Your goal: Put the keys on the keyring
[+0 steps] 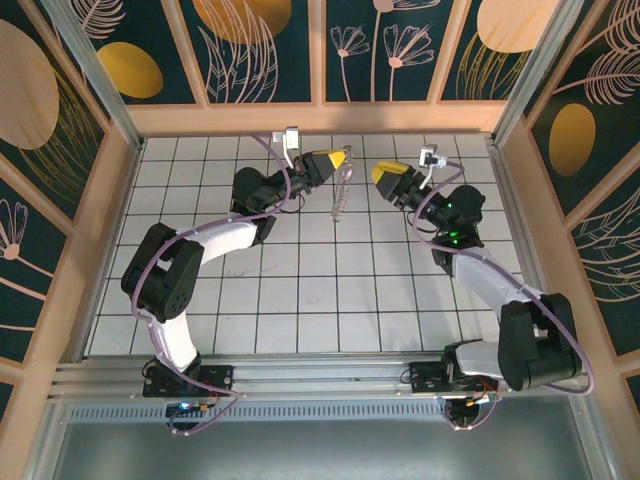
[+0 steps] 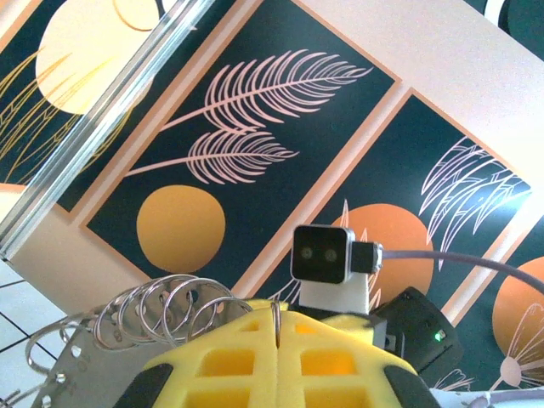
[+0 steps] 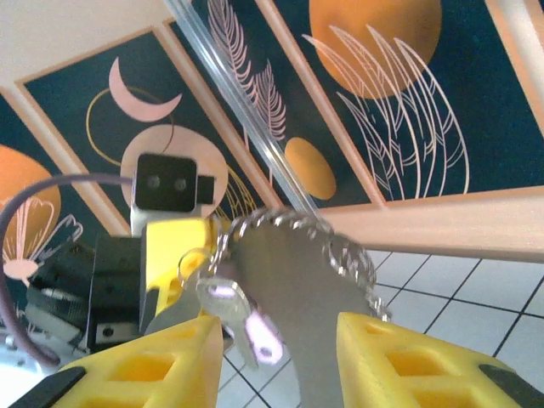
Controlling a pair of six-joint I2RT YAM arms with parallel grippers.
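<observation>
Seen from above, two robot arms reach across a white tiled bench (image 1: 300, 300) toward its far edge. Their yellow claws face each other, just apart.

The left claw (image 1: 338, 158) is pressed together, pinching the keyring (image 1: 340, 197), a pale loop of coiled wire that hangs down from its tips. In the left wrist camera, the two yellow fingers (image 2: 229, 365) meet with a strand of the ring wire caught between them. Shiny coils fan out to one side.

The right claw (image 3: 280, 348) stands spread, holding nothing. In its wrist camera, a small key (image 3: 242, 319), silvery with a mauve sheen, hangs in the gap between the fingers. It sits in front of the keyring's grey body, nearer one finger than the other. Whether the key is threaded on a coil cannot be told.
</observation>
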